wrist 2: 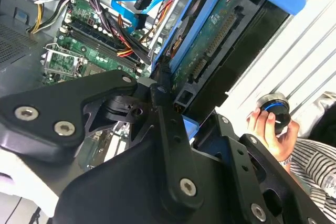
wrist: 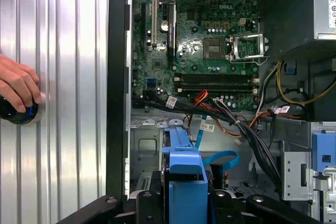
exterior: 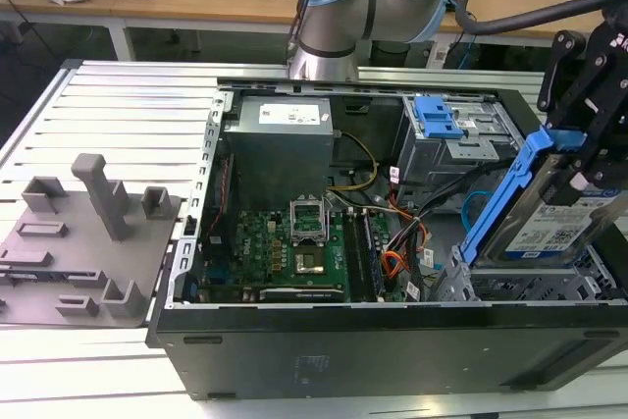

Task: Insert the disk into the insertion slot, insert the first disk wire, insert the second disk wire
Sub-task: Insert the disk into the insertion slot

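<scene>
The gripper (exterior: 581,159) is standing at the exterior view's right edge, its fingers part open, gripping the disk's carrier. It is holding the disk steeply tilted, blue carrier (exterior: 502,198) uppermost, directly over the insertion slot (exterior: 510,287) in the lower right of that frame. The disk's lower edge is sitting at the cage mouth, though whether it is touching the metal cannot be told. In the first wrist view the carrier's blue end is showing between the black fingers, and bundled cables (wrist: 236,124) are running just beside the bay. Judgement: the step in hand is seating the disk, and it is not yet seated. Doing it well is calling for bringing the disk level with the cage, keeping the carrier rails square to the perforated walls, and feeding it slowly so that it is not snagging the loose blue ribbon cable (wrist: 223,158) or the orange lead (exterior: 392,264) nearby — a skewed entry would likely be jamming. A person's hand (wrist: 18,85) is resting on a black round control (wrist: 21,114) on the ribbed table (wrist: 63,77) outside the case (exterior: 392,345). Writing: a white printed label (exterior: 584,213) is showing on the disk, another on the power supply (exterior: 285,159), and small tags on the cables — their wording is not being transcribed here.
</scene>
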Controlling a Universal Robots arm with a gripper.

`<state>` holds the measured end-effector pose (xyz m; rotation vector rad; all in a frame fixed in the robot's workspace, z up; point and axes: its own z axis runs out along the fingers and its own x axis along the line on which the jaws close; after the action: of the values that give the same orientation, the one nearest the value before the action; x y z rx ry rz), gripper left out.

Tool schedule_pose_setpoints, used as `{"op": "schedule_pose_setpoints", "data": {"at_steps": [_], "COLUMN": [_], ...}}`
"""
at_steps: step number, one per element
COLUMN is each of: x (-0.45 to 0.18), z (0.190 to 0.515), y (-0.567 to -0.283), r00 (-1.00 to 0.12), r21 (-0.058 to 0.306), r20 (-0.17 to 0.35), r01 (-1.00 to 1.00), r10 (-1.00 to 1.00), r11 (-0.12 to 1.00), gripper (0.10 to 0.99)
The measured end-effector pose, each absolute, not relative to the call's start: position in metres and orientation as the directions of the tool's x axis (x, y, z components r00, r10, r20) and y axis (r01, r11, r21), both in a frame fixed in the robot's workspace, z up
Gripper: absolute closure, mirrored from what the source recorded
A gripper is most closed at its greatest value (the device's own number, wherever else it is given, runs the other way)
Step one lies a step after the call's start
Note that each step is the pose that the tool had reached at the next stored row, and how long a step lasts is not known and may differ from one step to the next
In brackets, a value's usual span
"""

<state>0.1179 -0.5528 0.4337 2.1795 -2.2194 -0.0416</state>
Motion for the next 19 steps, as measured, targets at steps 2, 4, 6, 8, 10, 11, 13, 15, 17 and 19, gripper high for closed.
{"op": "schedule_pose_setpoints", "data": {"at_steps": [2, 4, 6, 8, 10, 11, 13, 15, 17, 19], "x": [0.118, 0.118, 0.118, 0.118, 0.118, 0.118, 0.118, 0.118, 0.118, 0.118], "z": [0.43, 0.427, 0.424, 0.421, 0.419, 0.418, 0.415, 0.413, 0.411, 0.409], "y": [-0.553, -0.553, -0.553, -0.553, -0.553, -0.553, -0.553, -0.553, -0.553, -0.553], "r00": [-0.018, -0.018, -0.018, -0.018, -0.018, -0.018, -0.018, -0.018, -0.018, -0.018], "r21": [0.041, 0.041, 0.041, 0.041, 0.041, 0.041, 0.041, 0.041, 0.041, 0.041], "r20": [0.003, 0.003, 0.003, 0.003, 0.003, 0.003, 0.003, 0.003, 0.003, 0.003], "r01": [-0.999, -0.999, -0.999, -0.999, -0.999, -0.999, -0.999, -0.999, -0.999, -0.999], "r10": [-1.0, -1.0, -1.0, -1.0, -1.0, -1.0, -1.0, -1.0, -1.0, -1.0], "r11": [0.018, 0.018, 0.018, 0.018, 0.018, 0.018, 0.018, 0.018, 0.018, 0.018], "gripper": [0.722, 0.722, 0.722, 0.722, 0.722, 0.722, 0.722, 0.722, 0.722, 0.722]}}
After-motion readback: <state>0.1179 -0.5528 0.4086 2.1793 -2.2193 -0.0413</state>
